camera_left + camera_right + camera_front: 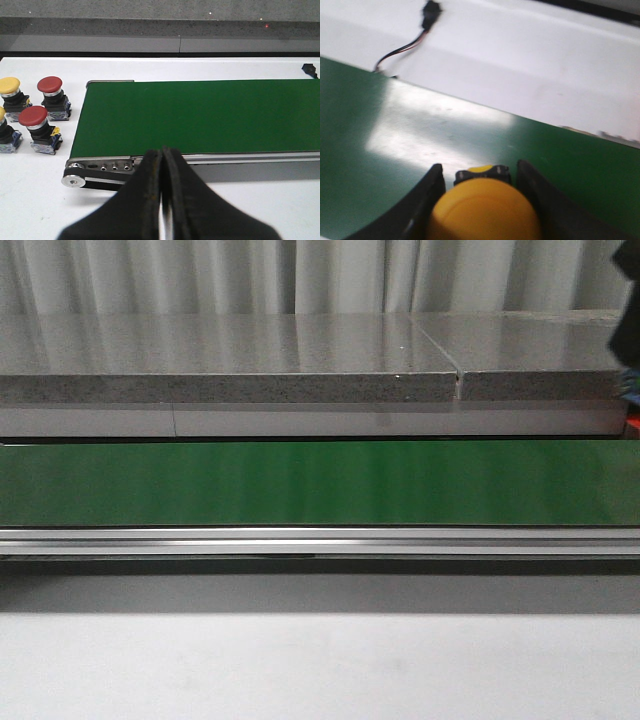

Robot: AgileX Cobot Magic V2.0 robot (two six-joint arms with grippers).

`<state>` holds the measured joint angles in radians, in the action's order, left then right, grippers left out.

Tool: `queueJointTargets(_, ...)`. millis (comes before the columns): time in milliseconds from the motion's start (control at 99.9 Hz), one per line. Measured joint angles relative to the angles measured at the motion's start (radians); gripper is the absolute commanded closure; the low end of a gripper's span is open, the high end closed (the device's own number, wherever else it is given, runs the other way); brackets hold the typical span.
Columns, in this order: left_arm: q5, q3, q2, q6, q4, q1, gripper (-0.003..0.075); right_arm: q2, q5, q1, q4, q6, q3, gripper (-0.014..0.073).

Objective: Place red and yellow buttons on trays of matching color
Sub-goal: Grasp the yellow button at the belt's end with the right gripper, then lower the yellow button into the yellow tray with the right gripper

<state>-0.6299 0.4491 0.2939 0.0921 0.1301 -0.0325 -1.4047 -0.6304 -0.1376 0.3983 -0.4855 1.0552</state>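
Yellow button (pixel 484 210) — both wrist views.

I am seeing a green conveyor belt (pixel 300 483) lying across the white table (pixel 320 665), a grey stone counter (pixel 230 360) sitting behind it, pale curtains (pixel 200 275) hanging beyond, and a black cable (pixel 407 45) trailing nearby.
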Motion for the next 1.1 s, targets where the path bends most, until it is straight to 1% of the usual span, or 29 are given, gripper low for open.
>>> queueJointTargets(120,0.0,0.0,0.0,0.0,0.0,0.0,0.0739,0.018,0.003,-0.185,0.0,0.015,0.0,0.0577)
queueJointTargets(300,0.0,0.0,0.0,0.0,0.0,0.0,0.0739,0.018,0.078,-0.46,0.0,0.089,0.0,0.0577)
queueJointTargets(390,0.0,0.0,0.0,0.0,0.0,0.0,0.0739,0.011,0.105,-0.562,0.0,0.126,0.0,0.0577)
queueJointTargets(461,0.0,0.0,0.0,0.0,0.0,0.0,0.0739,-0.003,0.134,-0.612,0.0,0.161,0.0,0.0577)
queueJointTargets(551,0.0,0.0,0.0,0.0,0.0,0.0,0.0739,-0.028,0.174,-0.644,0.0,0.184,0.0,0.0577)
queueJointTargets(691,0.0,0.0,0.0,0.0,0.0,0.0,0.0739,-0.073,0.217,-0.655,0.002,0.189,0.0,0.0577)
queueJointTargets(1101,0.0,0.0,0.0,0.0,0.0,0.0,0.0739,-0.222,0.224,-0.663,0.001,0.189,-0.004,0.0577)
